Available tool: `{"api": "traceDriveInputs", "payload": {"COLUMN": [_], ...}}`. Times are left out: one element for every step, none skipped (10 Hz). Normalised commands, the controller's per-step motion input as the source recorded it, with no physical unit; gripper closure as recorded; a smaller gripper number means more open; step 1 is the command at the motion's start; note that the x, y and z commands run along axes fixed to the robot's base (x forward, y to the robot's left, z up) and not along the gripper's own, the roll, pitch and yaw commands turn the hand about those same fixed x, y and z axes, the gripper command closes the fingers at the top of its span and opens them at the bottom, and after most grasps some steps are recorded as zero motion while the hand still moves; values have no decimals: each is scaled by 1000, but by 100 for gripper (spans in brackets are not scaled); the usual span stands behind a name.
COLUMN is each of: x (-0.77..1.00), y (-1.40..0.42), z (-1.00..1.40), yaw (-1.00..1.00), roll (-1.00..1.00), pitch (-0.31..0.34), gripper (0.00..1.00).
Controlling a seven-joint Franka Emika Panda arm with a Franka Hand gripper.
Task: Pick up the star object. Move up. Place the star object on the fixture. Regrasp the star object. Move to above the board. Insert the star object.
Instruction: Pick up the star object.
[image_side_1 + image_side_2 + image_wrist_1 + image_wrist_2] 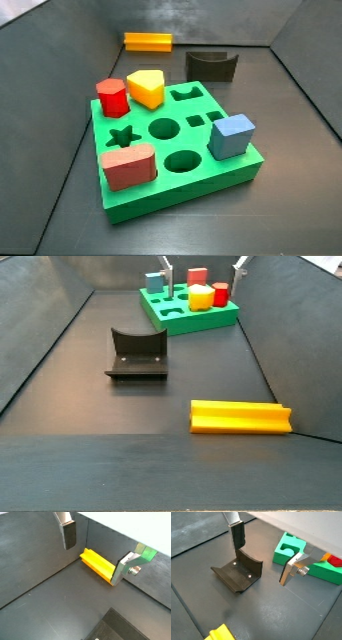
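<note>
The star object point(241, 416), a glossy orange-yellow plastic prism with ridged sides, lies flat on the matte dark floor point(80, 396) at lower right of a side view, close to the side wall; in another side view point(148, 41) it sits at the top of the frame against the back wall. The fixture point(136, 354), a dull black bracket with a curved wall and screw holes in its base plate, stands left of centre, well apart from the prism. The thick green board point(174, 150), cut with star, round and square holes, carries red, yellow and blue blocks. The gripper point(97, 547) hangs above the floor with its flat silver, dark-padded fingers point(69, 534) spread wide and nothing between them; in a wrist view the prism lies on the floor beyond the gap, near one finger.
</note>
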Motion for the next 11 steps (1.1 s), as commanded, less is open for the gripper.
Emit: {"api": "traceDriveInputs", "payload": {"x": [-49,-54,0,111,129,137,151,160,109,46,51], "y": [0,83,294,491,354,306,277,237,177,146,129], "z": [0,-6,0,0,-37,-54,-91,-97,-129,-217,-223], "yaw": [0,0,-129,-494,-643,-703,-737,-780,-851,-874,-886], "roll": [0,3,0,0,0,0,0,0,0,0,0], "pitch": [0,0,9,23,39,53,67,69,51,69,67], "gripper": [0,0,0,0,0,0,0,0,0,0,0]}}
